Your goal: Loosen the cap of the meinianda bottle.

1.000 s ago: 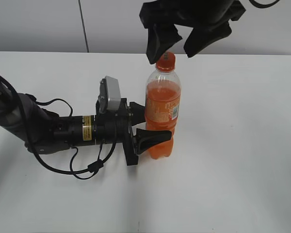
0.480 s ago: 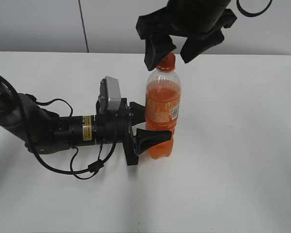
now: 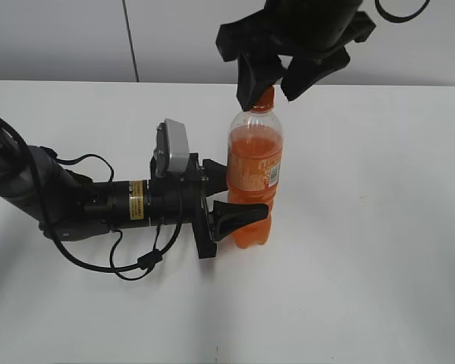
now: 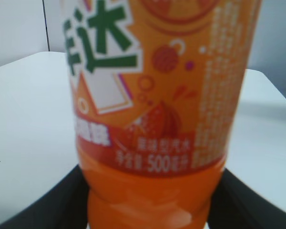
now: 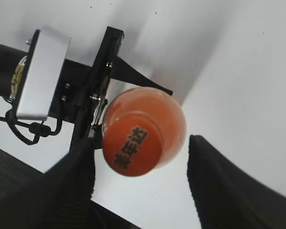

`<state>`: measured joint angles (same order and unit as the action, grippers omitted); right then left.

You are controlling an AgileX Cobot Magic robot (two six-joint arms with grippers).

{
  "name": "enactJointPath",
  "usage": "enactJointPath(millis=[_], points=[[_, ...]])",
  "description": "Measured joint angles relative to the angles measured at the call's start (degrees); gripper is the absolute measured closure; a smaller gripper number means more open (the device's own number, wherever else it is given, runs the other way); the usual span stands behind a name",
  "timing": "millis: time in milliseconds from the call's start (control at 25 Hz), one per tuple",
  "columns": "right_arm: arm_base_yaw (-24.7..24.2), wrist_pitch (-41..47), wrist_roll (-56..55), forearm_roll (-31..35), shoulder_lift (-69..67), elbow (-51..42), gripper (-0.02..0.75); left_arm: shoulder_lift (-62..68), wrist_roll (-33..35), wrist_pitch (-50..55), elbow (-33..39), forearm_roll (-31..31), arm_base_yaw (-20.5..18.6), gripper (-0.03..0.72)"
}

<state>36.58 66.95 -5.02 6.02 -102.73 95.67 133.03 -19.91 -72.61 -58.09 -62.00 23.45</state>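
Observation:
The meinianda bottle [image 3: 253,178] stands upright mid-table, full of orange drink with an orange label. My left gripper [image 3: 231,199] lies along the table and is shut on the bottle's body; the left wrist view shows the label [image 4: 157,90] filling the frame with a dark finger at each lower side. The orange cap [image 5: 132,143] with dark writing on top sits between the open fingers of my right gripper [image 5: 143,176], which hangs above it. In the exterior view the right gripper [image 3: 277,85] straddles the cap [image 3: 266,98], the left finger close against it, the right finger apart.
The white table [image 3: 379,250] stretches around the bottle. The left arm with its cables [image 3: 83,205] lies across the left half. A grey wall [image 3: 61,38] runs along the back.
My right gripper has come down and shifted slightly right, so its open fingers now flank the cap. The bottle and the left arm have not moved.

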Motion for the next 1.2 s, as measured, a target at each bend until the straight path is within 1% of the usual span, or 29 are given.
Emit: enactJointPath(millis=[160,400,760,1000,1200], points=[[0.0,0.7,0.1,0.0,0.0,0.0,0.289,0.0,0.0,0.0,0.0,0.1,0.0,0.276],[0.0,-1.8,0.0,1.1,0.0,0.0,0.290,0.0,0.0,0.0,0.0,0.1,0.0,0.276],[0.0,-1.8,0.1,1.0,0.0,0.0,0.291,0.0,0.0,0.0,0.0,0.1,0.0,0.276],[0.0,-1.8,0.1,1.0,0.0,0.0,0.320,0.0,0.0,0.0,0.0,0.1,0.0,0.276],[0.0,-1.8,0.2,1.0,-0.3,0.0,0.322,0.0,0.0,0.0,0.0,0.1,0.0,0.276]])
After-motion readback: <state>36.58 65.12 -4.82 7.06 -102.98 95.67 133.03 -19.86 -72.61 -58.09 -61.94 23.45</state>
